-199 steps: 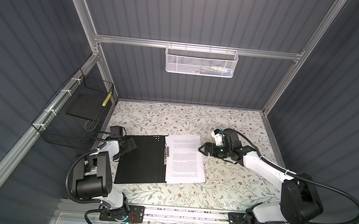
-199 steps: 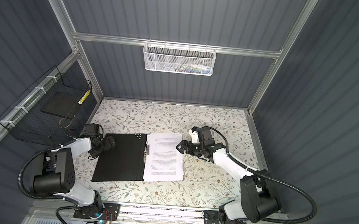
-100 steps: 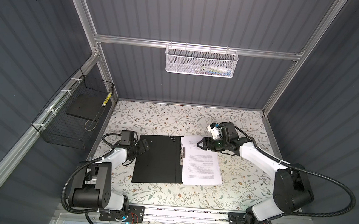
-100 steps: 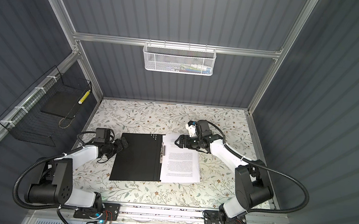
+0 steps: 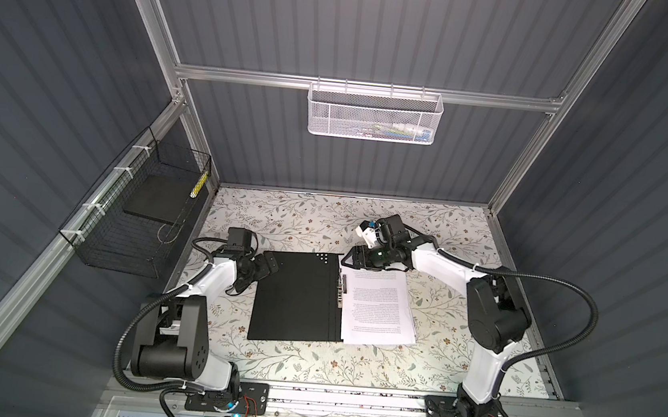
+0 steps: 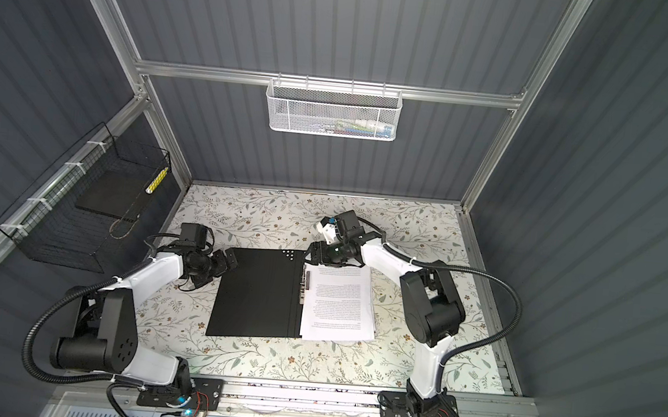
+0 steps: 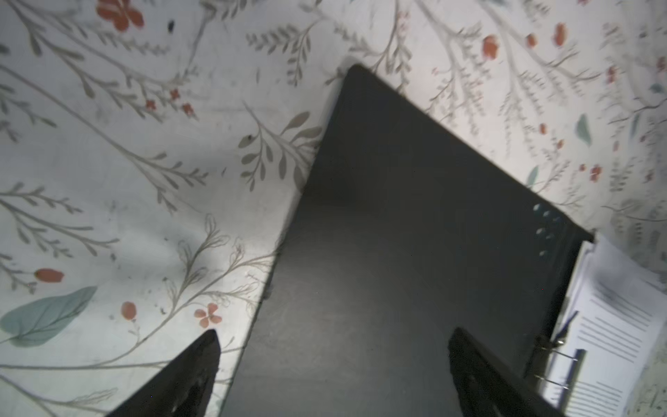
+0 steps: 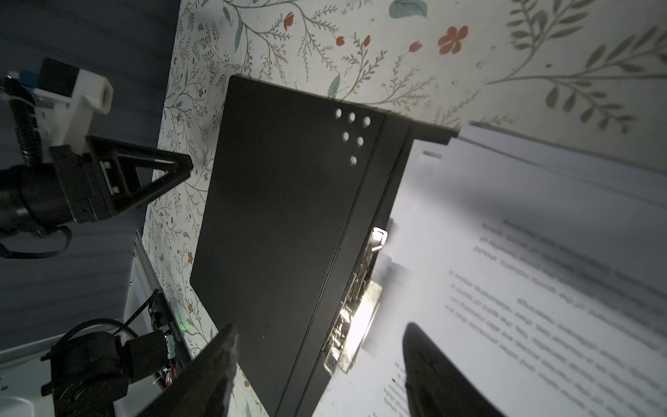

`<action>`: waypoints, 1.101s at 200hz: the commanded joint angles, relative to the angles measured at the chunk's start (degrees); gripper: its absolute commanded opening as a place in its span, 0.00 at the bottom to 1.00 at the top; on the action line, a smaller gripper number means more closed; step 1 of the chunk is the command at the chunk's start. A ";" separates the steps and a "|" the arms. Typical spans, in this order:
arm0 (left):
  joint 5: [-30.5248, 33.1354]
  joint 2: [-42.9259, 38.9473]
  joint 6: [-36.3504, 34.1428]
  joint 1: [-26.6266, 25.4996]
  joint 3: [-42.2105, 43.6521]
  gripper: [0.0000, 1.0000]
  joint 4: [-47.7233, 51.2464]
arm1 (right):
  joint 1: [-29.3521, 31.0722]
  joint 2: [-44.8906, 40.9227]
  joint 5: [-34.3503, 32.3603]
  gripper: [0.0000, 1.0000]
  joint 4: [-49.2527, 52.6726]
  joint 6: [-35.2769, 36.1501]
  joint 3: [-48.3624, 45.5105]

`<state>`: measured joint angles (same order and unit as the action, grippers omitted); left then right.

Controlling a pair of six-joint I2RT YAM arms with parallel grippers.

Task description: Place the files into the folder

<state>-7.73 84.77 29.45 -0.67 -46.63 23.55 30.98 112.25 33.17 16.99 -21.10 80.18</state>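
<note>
Files [image 5: 377, 305]: white printed stack, lying on the clip-side half of the folder [image 5: 294, 297], with its edge by the spine.

Both top views: the folder is open flat on the worktop [image 5: 433, 378], black inside up. Right tool [image 5: 350, 258] hangs at the folder's far spine corner. Left tool [image 5: 270, 266] sits just off the bare cover's far outer corner.

Left wrist view: left tool is spread wide and empty. One finger is over the cover, the other over the worktop beside the folder's edge.

Right wrist view: right tool's fingers are apart, straddling the spine and metal clip [image 8: 361, 307], with nothing visibly pinched. Whether the sheets sit under the clip cannot be told.

Judgement: the step is securing the sheets at the clip. Best done by squaring the stack against the spine first and working the clip squarely, with the left tool ready to steady the cover.
</note>
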 commanded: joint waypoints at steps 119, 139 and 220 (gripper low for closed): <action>-4.74 -6.10 3.15 0.05 13.58 1.00 0.56 | 2.68 13.43 1.64 0.71 3.57 1.94 11.38; -4.91 -6.32 3.11 0.03 13.93 0.99 0.78 | 3.04 14.46 1.77 0.71 4.07 2.20 11.70; -6.82 -8.21 3.30 0.05 15.63 0.99 0.36 | 3.47 15.25 8.52 0.71 2.65 2.74 12.41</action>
<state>-12.16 75.75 31.22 -0.67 -34.39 17.04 34.24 127.00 36.60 20.14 -19.00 91.20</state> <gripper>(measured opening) 0.994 0.708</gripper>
